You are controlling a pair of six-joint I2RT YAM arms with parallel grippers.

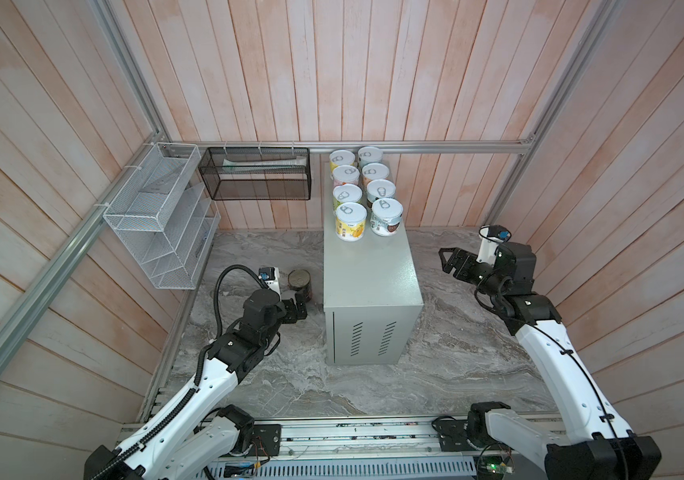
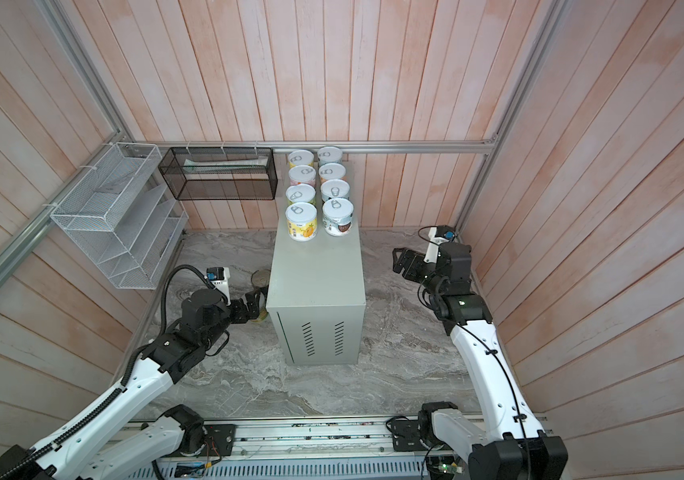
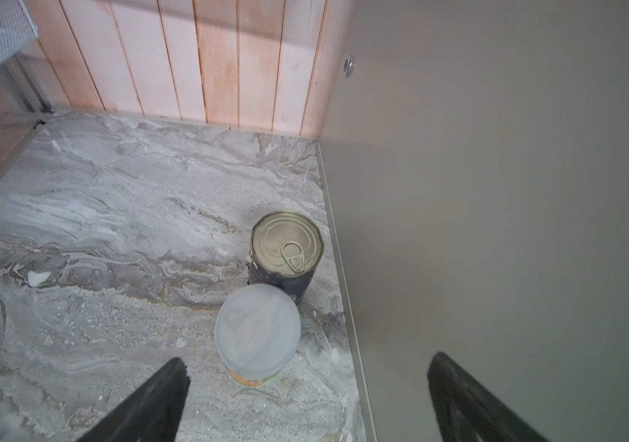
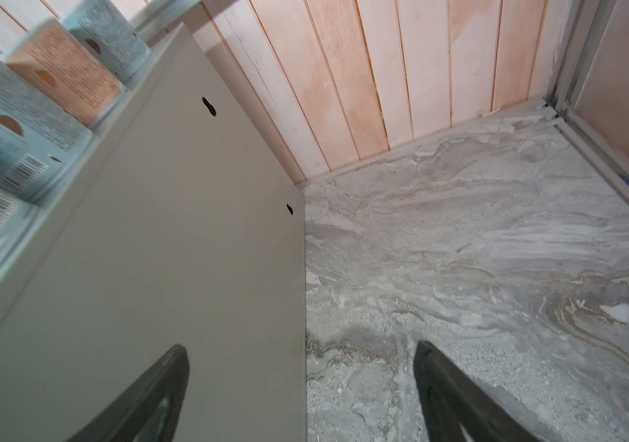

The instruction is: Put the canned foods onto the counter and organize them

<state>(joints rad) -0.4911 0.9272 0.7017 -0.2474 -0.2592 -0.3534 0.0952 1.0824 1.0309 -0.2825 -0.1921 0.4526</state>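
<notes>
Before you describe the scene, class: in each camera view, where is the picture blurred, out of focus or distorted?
Left wrist view: the pale-lidded tin is out of focus, the dark tin beyond it sharper. Right wrist view: the labelled tins on the counter are smeared at the frame's edge. Both top views: the wall planks splay toward the edges, a wide-lens effect.

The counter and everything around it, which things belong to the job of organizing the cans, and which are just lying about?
Job: counter; eight tins in two rows on it; dark-blue tin and yellow-labelled tin on the marble beside it.
Lying about: white wire rack; black mesh basket.
</notes>
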